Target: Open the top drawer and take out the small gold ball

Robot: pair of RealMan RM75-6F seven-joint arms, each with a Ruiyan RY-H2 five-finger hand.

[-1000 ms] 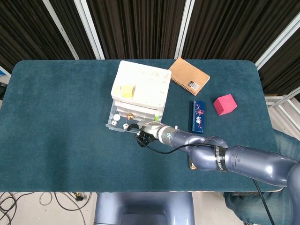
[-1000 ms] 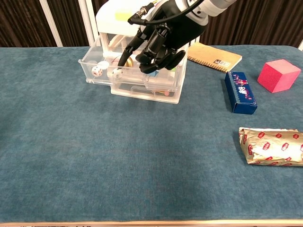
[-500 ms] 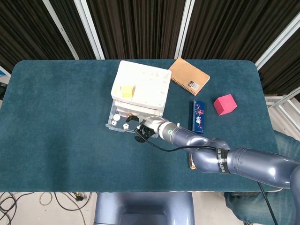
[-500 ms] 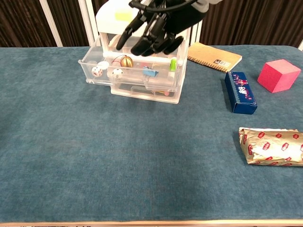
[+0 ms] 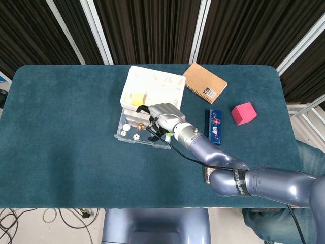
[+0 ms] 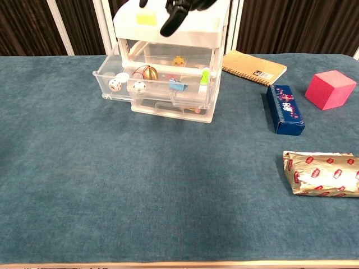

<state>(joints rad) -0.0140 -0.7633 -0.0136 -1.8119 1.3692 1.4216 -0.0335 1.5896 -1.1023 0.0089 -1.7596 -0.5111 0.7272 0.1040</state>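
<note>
The small gold ball (image 6: 149, 73) lies inside the clear top drawer (image 6: 106, 91), which is pulled out of the white drawer unit (image 6: 210, 22). Two dice and a white ball sit beside it. In the head view the gold ball (image 5: 140, 124) shows just left of my right hand (image 5: 161, 114). That hand hovers above the drawer and the unit's front edge, fingers apart and holding nothing. In the chest view only the dark fingertips (image 6: 171, 22) show, at the top of the frame. My left hand is out of sight in both views.
A brown notebook (image 6: 252, 66) lies right of the unit, then a blue box (image 6: 285, 109) and a pink cube (image 6: 331, 88). A gold foil packet (image 6: 320, 172) sits at the near right. A yellow block (image 5: 137, 97) rests on the unit's top.
My right hand has lifted from in front of the open drawer to above the unit. The gold ball stays in the drawer.
</note>
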